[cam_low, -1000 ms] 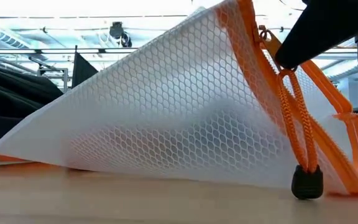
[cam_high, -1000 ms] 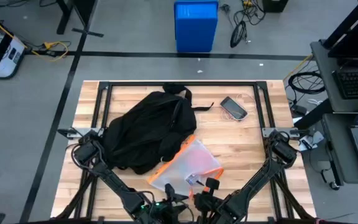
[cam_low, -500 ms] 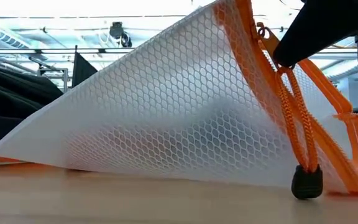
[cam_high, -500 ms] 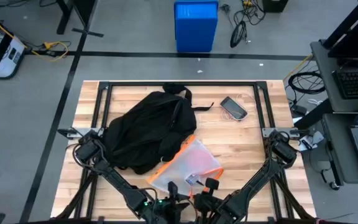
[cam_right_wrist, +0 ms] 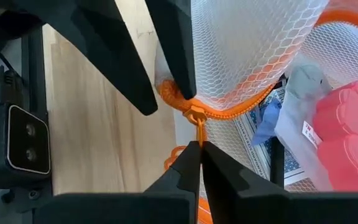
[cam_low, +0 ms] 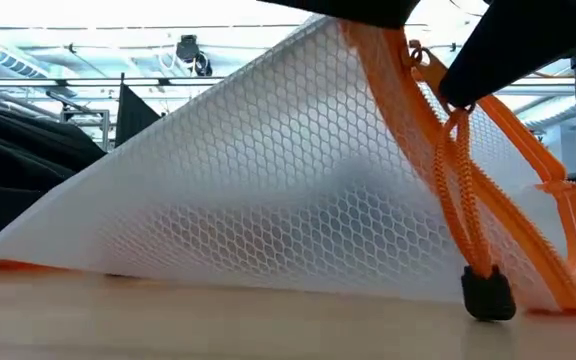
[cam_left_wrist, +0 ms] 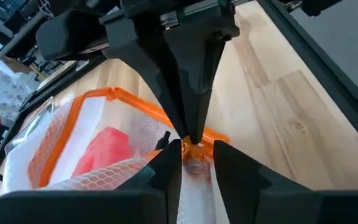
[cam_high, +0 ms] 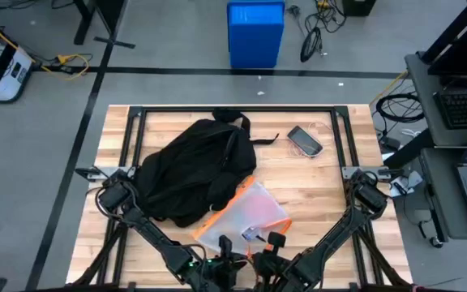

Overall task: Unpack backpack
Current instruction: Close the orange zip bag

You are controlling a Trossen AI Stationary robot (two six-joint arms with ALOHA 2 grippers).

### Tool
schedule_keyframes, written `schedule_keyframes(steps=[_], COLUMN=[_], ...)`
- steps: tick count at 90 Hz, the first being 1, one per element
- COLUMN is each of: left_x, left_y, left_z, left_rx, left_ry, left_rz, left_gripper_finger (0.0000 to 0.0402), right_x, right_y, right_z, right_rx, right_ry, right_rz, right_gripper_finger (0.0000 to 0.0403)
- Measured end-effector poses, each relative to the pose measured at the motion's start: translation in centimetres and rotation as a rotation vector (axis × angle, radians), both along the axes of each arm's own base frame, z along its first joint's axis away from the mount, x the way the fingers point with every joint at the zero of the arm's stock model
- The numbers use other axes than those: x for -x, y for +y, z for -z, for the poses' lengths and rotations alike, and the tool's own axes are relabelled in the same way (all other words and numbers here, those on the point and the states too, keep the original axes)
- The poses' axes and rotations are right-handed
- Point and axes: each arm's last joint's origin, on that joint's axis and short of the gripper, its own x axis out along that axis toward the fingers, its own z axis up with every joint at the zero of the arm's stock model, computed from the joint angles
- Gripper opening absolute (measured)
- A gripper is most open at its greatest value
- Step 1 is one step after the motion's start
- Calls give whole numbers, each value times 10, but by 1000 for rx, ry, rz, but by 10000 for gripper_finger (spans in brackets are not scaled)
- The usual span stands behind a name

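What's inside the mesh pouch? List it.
Through the mesh pouch show a pink-red item, a grey piece, something blue and printed paper. What lies deeper under the folded mesh is covered.

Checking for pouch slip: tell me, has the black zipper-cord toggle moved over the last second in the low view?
Yes, slightly. The black toggle has shifted left, as the mesh pouch shifted.

A white honeycomb-mesh pouch [cam_low: 268,190] edged by an orange zipper [cam_right_wrist: 229,109] shows a pink-red item [cam_left_wrist: 104,149] inside, beside the black fabric backpack [cam_high: 189,166], a dark phone [cam_high: 305,140], and a pale striped wooden table [cam_high: 331,191].
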Motion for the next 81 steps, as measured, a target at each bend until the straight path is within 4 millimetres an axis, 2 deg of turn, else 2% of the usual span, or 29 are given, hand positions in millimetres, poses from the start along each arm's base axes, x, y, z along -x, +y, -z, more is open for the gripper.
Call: schedule_keyframes(steps=[34,59,81], left_x=[-1,-1,-1], left_y=[1,1,1], left_z=[0,0,0], left_rx=[-5,2,17], left_ry=[-1,-7,-9], left_rz=[-10,-10,-15], left_gripper_finger=[79,10,7], right_x=[0,0,0], right_y=[0,0,0], right_z=[0,0,0], right_rx=[1,1,0], right_ry=[-2,-1,1], right_rz=[1,1,1], right_gripper_finger=[0,0,0])
